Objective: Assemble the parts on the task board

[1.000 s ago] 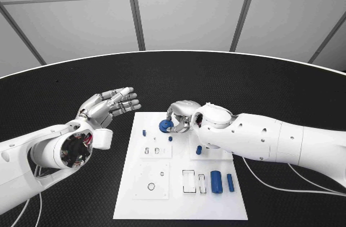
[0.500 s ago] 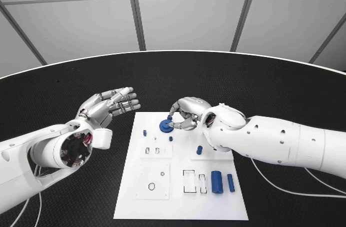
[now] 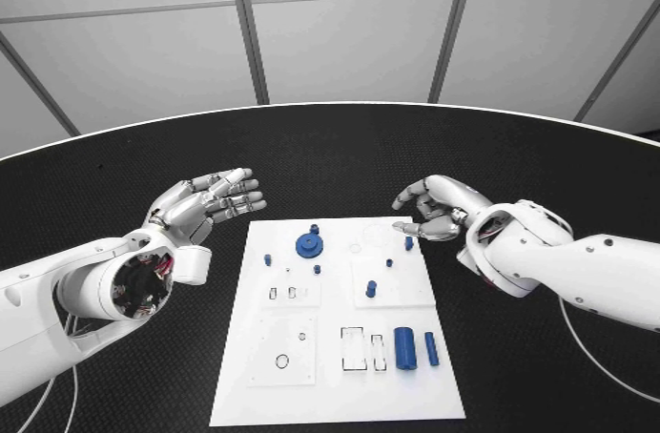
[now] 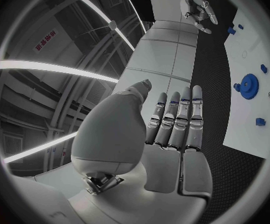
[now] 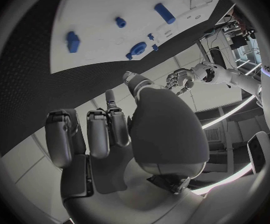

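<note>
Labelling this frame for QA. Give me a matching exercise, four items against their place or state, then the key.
Items:
1. blue gear
2. left robot hand
3. right robot hand
4. large blue cylinder

States:
A. lying on the near part of the task board
B. open, off the board's far right corner
C. on the far part of the board, untouched
D. open, off the board's far left corner

Pairs: 1-C, 2-D, 3-B, 4-A
</note>
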Tool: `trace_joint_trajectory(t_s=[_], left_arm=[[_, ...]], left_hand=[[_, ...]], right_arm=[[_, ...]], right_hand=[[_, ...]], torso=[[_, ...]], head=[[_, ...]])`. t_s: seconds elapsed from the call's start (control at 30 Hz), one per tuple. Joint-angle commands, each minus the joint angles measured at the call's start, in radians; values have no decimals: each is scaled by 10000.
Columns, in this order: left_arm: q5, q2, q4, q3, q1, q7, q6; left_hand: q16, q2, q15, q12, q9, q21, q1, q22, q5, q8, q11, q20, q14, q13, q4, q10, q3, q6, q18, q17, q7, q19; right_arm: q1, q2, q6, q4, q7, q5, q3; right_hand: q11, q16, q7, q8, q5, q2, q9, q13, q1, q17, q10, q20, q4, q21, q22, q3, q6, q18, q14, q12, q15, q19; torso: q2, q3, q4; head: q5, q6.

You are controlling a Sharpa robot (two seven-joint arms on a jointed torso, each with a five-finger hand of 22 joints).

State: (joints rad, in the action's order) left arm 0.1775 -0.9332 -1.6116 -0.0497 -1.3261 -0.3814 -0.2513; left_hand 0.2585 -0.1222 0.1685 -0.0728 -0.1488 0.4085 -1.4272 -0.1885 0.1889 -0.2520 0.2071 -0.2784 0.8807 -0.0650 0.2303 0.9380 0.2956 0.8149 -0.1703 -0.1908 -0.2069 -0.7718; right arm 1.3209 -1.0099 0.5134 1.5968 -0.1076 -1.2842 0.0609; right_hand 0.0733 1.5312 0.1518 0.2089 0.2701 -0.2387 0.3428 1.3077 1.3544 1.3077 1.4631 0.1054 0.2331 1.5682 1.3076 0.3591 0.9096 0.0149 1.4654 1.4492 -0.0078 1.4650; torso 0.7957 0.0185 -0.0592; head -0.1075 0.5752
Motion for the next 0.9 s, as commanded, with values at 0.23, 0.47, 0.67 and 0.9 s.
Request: trace_joint_trajectory(t_s=[0.23, 0.47, 0.67, 0.9], left_arm=[[-1, 128, 161, -1, 4, 15, 47], [-1, 140, 201, -1, 5, 19, 48], [-1, 127, 221, -1, 5, 18, 49], [-1, 126, 232, -1, 5, 17, 55]], left_hand=[[-24, -76, 15, 56, 9, 38, -1, -17, -34, 37, 25, -2, -36, 2, 17, -11, 66, -21, -99, -12, -511, 30], [-24, -76, 15, 56, 9, 38, -1, -17, -34, 37, 25, -2, -36, 2, 17, -11, 66, -21, -99, -12, -511, 30], [-24, -76, 15, 56, 9, 38, -1, -17, -34, 37, 25, -2, -36, 2, 17, -11, 66, -21, -99, -12, -511, 30], [-21, -75, 12, 54, 9, 45, 1, -18, -32, 37, 22, -2, -23, 1, 12, -5, 77, -17, -100, -18, -507, 34]], right_arm=[[-43, -706, -3, -356, 202, 124, 40], [-456, -675, -125, -481, 207, 136, 64], [-807, -453, -127, -613, 244, 139, 69], [-925, -177, -19, -745, 203, 140, 67]], right_hand=[[-59, 22, -4, -101, 41, -66, -33, 1620, 150, 1628, 194, -98, -79, 26, 2632, -4, -32, -149, 837, -40, -38, 1058], [-59, 31, -4, -114, 48, -78, -40, 1617, 154, 1654, 191, -100, -80, 26, 2632, -12, -48, -149, 843, -45, -40, 1058], [-60, 28, -2, -142, 59, -85, -53, 1612, 180, 1646, 187, -101, -87, 26, 2632, -14, -85, -149, 841, -51, -39, 1058], [-58, 41, 4, -158, 86, -39, -63, 1647, 226, 1680, 219, -103, -92, 26, 2632, 16, -93, -149, 849, -7, -38, 1058]], torso=[[-72, 101, 67], [-69, 75, 80], [-55, 83, 59], [-48, 70, 12]], head=[[-92, 25], [-71, 58], [-54, 71], [-68, 109]])
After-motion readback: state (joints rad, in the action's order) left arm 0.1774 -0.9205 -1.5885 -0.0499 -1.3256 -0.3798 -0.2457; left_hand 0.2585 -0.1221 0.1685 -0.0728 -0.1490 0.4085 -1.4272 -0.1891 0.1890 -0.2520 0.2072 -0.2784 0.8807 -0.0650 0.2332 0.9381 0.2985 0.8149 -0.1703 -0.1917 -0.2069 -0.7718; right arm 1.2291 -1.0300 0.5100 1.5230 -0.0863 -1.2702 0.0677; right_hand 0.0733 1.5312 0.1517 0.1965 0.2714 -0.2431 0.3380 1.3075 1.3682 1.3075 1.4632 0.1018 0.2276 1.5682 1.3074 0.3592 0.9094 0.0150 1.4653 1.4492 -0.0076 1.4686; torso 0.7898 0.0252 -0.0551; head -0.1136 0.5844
